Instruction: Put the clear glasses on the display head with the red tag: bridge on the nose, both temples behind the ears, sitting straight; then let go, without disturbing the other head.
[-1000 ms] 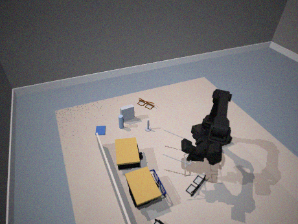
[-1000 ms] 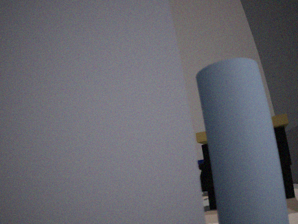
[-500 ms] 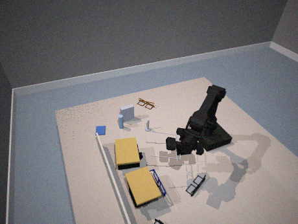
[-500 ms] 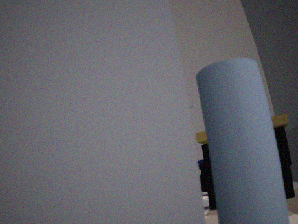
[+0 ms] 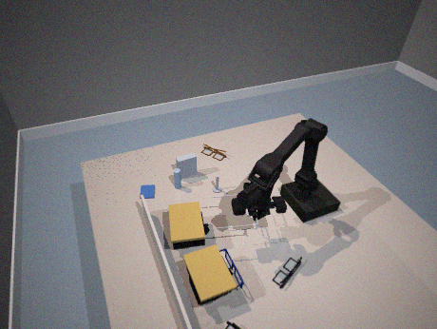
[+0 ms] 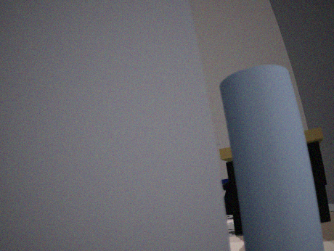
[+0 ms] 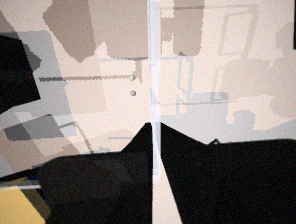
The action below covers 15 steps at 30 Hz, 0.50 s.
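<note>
The clear glasses are in the fingers of my gripper, which is shut on them. In the wrist view their front shows edge-on as a pale upright bar; in the top view thin temples reach left toward the bare head. That head has a yellow top and a black face, with a faint reddish mark at its edge in the wrist view. The glasses are apart from it. The other head wears blue glasses. The exterior view does not show the gripper.
Black glasses lie in front of the arm base, brown glasses at the back. A grey box, blue cylinder and small stand are beyond the bare head. A white rail runs behind both heads.
</note>
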Tool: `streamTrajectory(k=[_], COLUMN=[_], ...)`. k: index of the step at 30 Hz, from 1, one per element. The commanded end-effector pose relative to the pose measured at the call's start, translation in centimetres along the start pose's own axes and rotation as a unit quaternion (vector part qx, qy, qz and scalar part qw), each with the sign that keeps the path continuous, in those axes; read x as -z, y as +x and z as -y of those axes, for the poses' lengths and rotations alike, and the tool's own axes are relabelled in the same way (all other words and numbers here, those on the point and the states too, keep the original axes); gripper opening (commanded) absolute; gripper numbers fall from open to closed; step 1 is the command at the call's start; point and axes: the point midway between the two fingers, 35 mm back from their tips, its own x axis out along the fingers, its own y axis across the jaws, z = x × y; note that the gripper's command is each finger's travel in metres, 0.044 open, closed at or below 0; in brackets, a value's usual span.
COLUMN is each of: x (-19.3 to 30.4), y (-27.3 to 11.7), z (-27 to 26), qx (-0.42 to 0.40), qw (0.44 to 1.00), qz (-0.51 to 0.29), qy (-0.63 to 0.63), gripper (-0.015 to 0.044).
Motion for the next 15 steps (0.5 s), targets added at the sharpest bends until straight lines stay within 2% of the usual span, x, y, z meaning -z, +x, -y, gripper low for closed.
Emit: streamTrajectory(k=[1, 7, 15], x=[-1.64, -1.77, -1.65], y=[0.83, 1.12, 1.76], z=[0.15, 0.14, 0.18], qx=[0.023, 0.021, -0.019], qw=[0.999, 0.999, 0.999], qz=[-0.026, -0.032, -0.037], qy=[-0.015, -0.017, -0.016], gripper=[0.0000, 0.0000, 0.0000])
